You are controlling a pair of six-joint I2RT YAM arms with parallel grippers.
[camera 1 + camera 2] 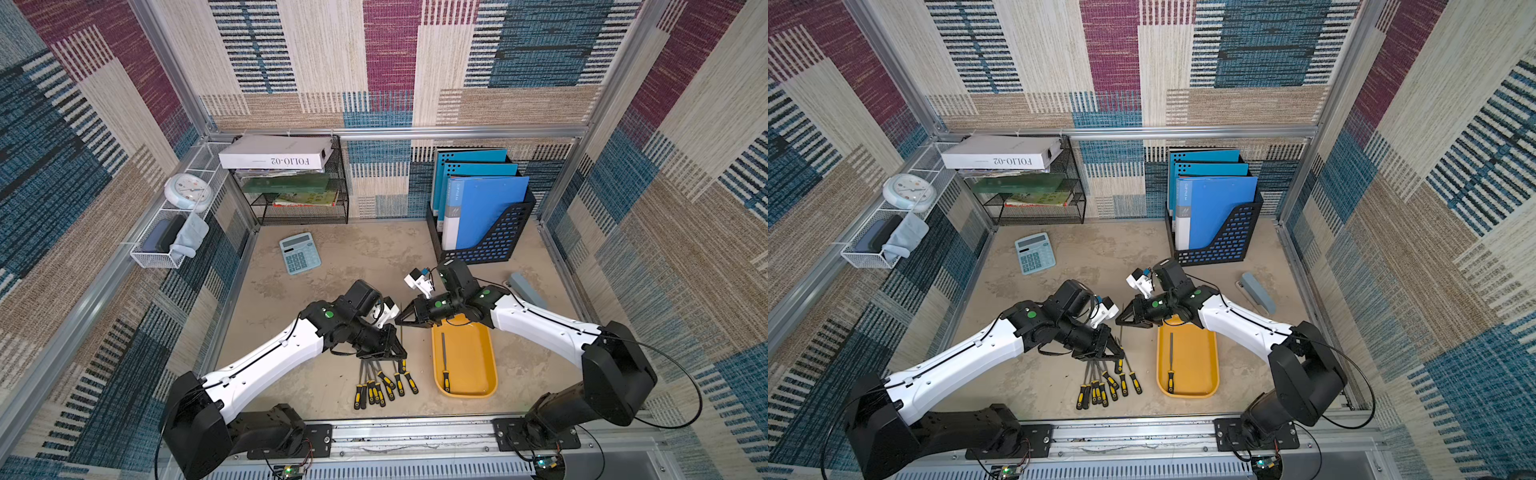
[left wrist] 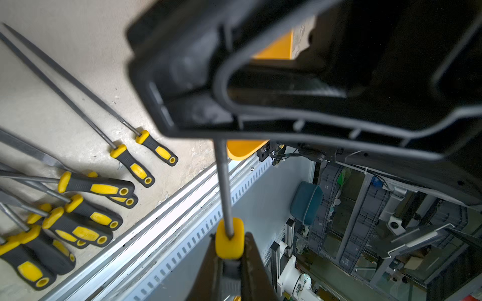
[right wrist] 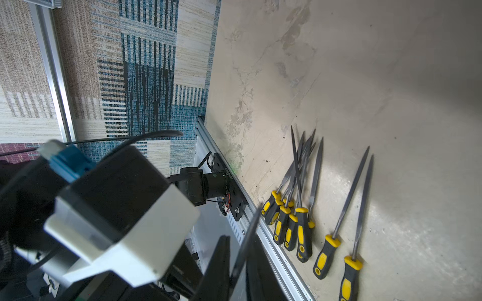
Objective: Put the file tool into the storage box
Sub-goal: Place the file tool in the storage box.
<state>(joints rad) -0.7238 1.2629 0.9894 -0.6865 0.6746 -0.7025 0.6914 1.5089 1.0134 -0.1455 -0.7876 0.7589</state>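
A file tool [image 1: 401, 332] [image 1: 1121, 334] with a yellow-black handle is held about level between the two arms. My left gripper [image 1: 400, 354] [image 2: 230, 238] is shut on its handle, and the grey shaft [image 2: 223, 182] points to the back from it. My right gripper [image 1: 400, 321] [image 3: 241, 250] is shut on the shaft's far part [image 3: 249, 234]. The storage box [image 1: 471, 365] [image 1: 1196, 365], a yellow tray, lies just right of both grippers and holds one file [image 1: 444, 357]. Several more files [image 1: 384, 382] [image 3: 300, 221] lie fanned on the table below the left gripper.
A blue calculator [image 1: 300, 252] lies at the back left. A black mesh rack [image 1: 303, 199] and a black folder holder [image 1: 494, 241] with blue folders stand along the back wall. A grey stapler [image 1: 528, 289] lies at the right. The metal rail [image 1: 415, 436] borders the front.
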